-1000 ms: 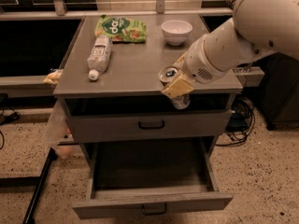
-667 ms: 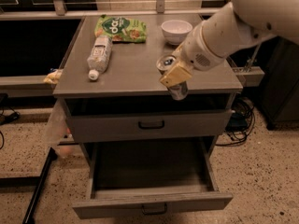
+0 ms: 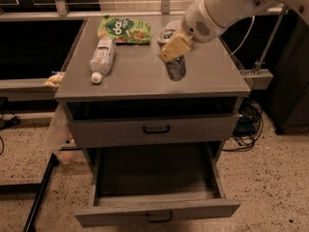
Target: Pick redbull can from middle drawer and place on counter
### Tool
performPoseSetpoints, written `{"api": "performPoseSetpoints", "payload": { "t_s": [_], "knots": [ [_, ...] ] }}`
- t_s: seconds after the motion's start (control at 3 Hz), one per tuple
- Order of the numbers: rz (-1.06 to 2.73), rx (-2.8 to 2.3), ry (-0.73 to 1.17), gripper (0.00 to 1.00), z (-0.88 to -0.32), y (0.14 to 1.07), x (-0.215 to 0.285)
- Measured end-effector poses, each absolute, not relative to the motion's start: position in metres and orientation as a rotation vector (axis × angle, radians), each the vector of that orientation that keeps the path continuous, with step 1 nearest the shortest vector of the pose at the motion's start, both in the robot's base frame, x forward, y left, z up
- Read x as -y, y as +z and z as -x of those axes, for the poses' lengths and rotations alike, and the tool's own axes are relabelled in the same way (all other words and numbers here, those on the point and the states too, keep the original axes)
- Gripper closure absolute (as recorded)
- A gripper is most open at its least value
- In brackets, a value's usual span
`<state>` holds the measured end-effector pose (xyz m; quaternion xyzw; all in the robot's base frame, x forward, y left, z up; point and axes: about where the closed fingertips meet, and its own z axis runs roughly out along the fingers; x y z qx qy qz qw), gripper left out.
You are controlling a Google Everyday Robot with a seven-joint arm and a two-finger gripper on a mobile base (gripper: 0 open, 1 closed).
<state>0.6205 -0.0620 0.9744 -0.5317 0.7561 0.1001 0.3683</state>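
Note:
The redbull can (image 3: 176, 68) is upright over the middle right of the counter (image 3: 135, 79), held well above its surface. My gripper (image 3: 174, 52) comes down from the upper right on the white arm (image 3: 217, 8) and is shut on the can's top, with a tan finger pad (image 3: 174, 47) in front of it. The middle drawer (image 3: 154, 209) is pulled open at the bottom of the cabinet, and its dark tray (image 3: 154, 173) looks empty.
A plastic bottle (image 3: 102, 57) lies on the counter's left side. A green snack bag (image 3: 124, 29) lies at the back. A white bowl (image 3: 165, 34) is mostly hidden behind the gripper. The upper drawer (image 3: 154, 128) is closed. Cables (image 3: 246, 124) lie on the floor at right.
The arm has carried the can from the counter's front right edge leftward and further back, to over the counter's middle right. The drawer stays open.

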Motion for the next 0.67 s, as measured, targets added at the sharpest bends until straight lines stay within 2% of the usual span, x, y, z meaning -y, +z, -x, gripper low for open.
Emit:
{"api": "performPoseSetpoints", "payload": {
  "t_s": [0.67],
  "knots": [
    [1.195, -1.941, 0.422, 1.0, -0.652, 0.963, 0.058]
  ]
}}
